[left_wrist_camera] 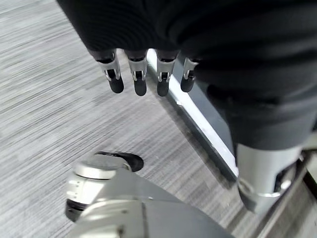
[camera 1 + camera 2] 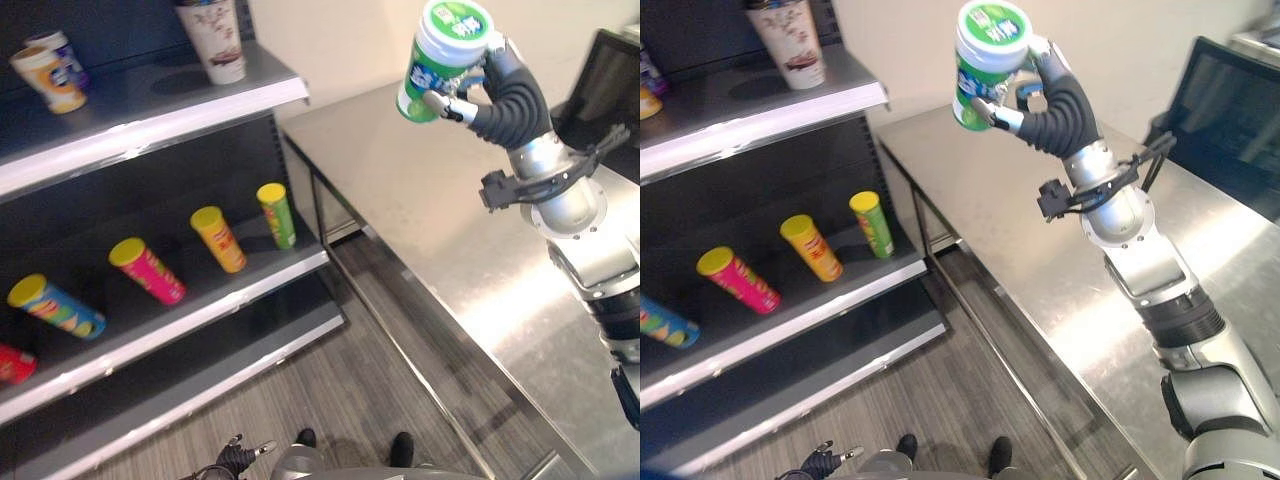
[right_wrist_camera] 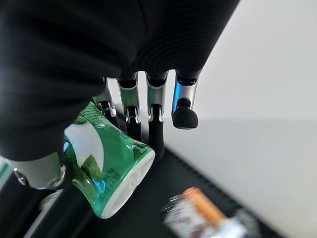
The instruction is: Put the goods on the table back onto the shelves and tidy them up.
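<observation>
Right hand [image 2: 1055, 100] raised above the far end of the steel table [image 2: 440, 220], fingers and thumb curled round a green-and-white tub [image 2: 985, 62] with a white lid. Tub is tilted, lid end up, clear of the table and level with the top board of the shelf unit [image 2: 150, 110], beside its end. Contents of the tub cannot be seen. Label carries white print on green; not legible.

Left hand [image 1: 143, 74] hangs low over the grey wood-pattern floor [image 2: 300, 390], fingers straight and relaxed, holding nothing.

Shelf unit, top board: tall paper cup [image 2: 215, 40] with a dark picture band, upright near the board's end nearest the table. Farther along, two round cans [image 2: 50, 70] stand close together, one orange and white, one blue and white.

Shelf unit, middle board: four yellow-lidded tube cans standing with lids on top. In order from the table end: green tube [image 2: 277, 213], orange tube [image 2: 219, 238], pink tube [image 2: 148, 269], multicoloured tube [image 2: 57, 306]. Spaced apart, none touching. Beyond the last, part of a red item [image 2: 14, 365]. No print readable on any.
</observation>
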You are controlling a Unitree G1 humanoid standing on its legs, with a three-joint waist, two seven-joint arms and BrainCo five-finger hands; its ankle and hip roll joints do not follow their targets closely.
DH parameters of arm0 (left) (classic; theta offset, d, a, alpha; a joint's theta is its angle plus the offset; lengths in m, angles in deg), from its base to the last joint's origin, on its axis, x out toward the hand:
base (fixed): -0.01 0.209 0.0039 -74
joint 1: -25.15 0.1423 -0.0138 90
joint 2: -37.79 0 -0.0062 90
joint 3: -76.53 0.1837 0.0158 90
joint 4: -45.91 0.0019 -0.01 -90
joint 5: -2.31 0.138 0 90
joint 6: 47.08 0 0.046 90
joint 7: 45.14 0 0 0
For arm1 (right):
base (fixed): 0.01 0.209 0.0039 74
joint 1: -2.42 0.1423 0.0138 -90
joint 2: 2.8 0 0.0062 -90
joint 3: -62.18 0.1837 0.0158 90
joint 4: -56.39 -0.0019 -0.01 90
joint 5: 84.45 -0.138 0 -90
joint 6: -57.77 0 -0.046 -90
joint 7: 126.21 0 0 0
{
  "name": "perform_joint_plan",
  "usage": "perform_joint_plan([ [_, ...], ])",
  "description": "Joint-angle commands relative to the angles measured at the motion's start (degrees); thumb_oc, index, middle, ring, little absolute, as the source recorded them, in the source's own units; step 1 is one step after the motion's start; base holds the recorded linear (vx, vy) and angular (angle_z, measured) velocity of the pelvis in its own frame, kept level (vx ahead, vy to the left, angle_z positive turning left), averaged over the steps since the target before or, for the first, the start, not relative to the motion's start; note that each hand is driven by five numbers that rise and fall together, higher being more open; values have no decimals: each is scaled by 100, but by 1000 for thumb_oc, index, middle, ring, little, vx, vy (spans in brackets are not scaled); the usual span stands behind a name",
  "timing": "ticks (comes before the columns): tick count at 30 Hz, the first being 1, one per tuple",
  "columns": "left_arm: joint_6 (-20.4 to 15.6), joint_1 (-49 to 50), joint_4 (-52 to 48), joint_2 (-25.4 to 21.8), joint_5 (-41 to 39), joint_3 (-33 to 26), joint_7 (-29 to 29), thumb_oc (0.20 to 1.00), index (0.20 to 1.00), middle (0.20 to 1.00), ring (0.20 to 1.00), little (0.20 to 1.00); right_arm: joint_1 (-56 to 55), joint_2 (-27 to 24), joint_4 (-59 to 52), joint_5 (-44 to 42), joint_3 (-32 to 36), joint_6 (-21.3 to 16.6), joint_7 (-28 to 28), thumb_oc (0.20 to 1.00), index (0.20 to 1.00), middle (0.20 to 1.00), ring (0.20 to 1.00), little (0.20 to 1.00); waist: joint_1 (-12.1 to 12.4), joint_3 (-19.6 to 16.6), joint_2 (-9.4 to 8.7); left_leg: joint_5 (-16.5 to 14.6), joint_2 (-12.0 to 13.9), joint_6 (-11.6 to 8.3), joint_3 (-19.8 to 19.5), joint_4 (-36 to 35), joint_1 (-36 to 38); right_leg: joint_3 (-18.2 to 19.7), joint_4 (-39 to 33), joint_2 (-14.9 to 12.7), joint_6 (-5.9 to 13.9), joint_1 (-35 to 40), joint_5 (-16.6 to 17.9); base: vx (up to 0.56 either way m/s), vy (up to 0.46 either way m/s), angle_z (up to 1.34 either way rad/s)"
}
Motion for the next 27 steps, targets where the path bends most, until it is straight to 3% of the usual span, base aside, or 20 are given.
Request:
perform_joint_plan([
  [1, -99, -162, -53, -475, -158, 403, 132, 1000, 1000, 1000, 1000, 1000, 710, 94, 227, -298, -165, -263, -173, 200, 200, 200, 200, 200, 208, -130, -238, 433, 483, -225, 1163, 224, -360, 156, 1189, -114, 380, -20, -1430, -104, 20, 74],
  [4, -88, -193, -43, -473, -122, 405, 141, 1000, 1000, 1000, 1000, 1000, 764, 46, 238, -315, -201, -242, -183, 200, 200, 200, 200, 200, 144, -135, -267, 367, 580, -200, 1416, 390, -320, -1, 1216, -212, 384, -49, -1407, -105, 53, 56],
  [5, -89, -232, -53, -480, -67, 405, 159, 1000, 1000, 1000, 1000, 1000, 759, -46, 160, -295, -191, -252, -170, 200, 200, 200, 200, 200, 59, -137, -304, 293, 746, -226, 1621, 522, -163, -177, 1266, -360, 402, -97, -1399, -92, 68, 66],
  [8, -97, -273, -86, -465, 8, 428, 159, 1000, 1000, 1000, 1000, 1000, 738, -131, 19, -275, -172, -238, -126, 200, 200, 200, 200, 200, -62, -242, -313, 316, 975, -275, 1750, 544, 34, -427, 1221, -520, 410, -202, -1322, -119, 124, 83],
  [11, -110, -317, -125, -457, 80, 468, 155, 1000, 1000, 1000, 1000, 1000, 741, -247, 20, -367, -201, -218, -81, 200, 200, 200, 200, 200, -195, -320, -286, 388, 1076, -359, 1770, 595, 234, -635, 1186, -655, 440, -284, -1223, -95, 175, 54],
  [14, -113, -333, -158, -429, 146, 533, 117, 1000, 1000, 1000, 1000, 1000, 804, -301, 62, -449, -258, -200, -15, 200, 200, 200, 200, 200, -287, -403, -217, 247, 1030, -402, 1881, 428, 399, -740, 1101, -736, 508, -292, -1104, -51, 250, 54],
  [16, -99, -302, -199, -453, 215, 562, 92, 1000, 1000, 1000, 1000, 1000, 834, -263, 145, -536, -311, -156, 44, 200, 200, 200, 200, 200, -289, -482, -125, 110, 893, -412, 2095, 153, 463, -764, 947, -866, 598, -292, -886, -13, 296, 45],
  [20, -110, -350, -147, -511, 273, 569, 92, 1000, 1000, 1000, 1000, 1000, 938, -254, 291, -569, -371, -139, 69, 200, 200, 200, 200, 200, -256, -485, -86, 5, 689, -373, 2166, -31, 466, -816, 819, -1083, 741, -340, -625, -61, 264, 18],
  [23, -119, -375, -119, -623, 228, 517, 133, 1000, 1000, 1000, 1000, 1000, 1229, -111, 542, -613, -491, -98, 24, 200, 200, 200, 200, 200, -179, -383, -199, -244, 299, -194, 2168, -44, 312, -738, 665, -1444, 963, -600, -171, -120, 277, 3],
  [27, -150, -460, -41, -711, 223, 465, 155, 1000, 1000, 1000, 1000, 1000, 1526, -83, 909, -588, -606, -36, -65, 200, 200, 200, 200, 200, -83, -242, -346, -420, 10, -29, 2191, 91, 176, -551, 520, -1682, 1128, -728, 98, -72, 186, -8],
])
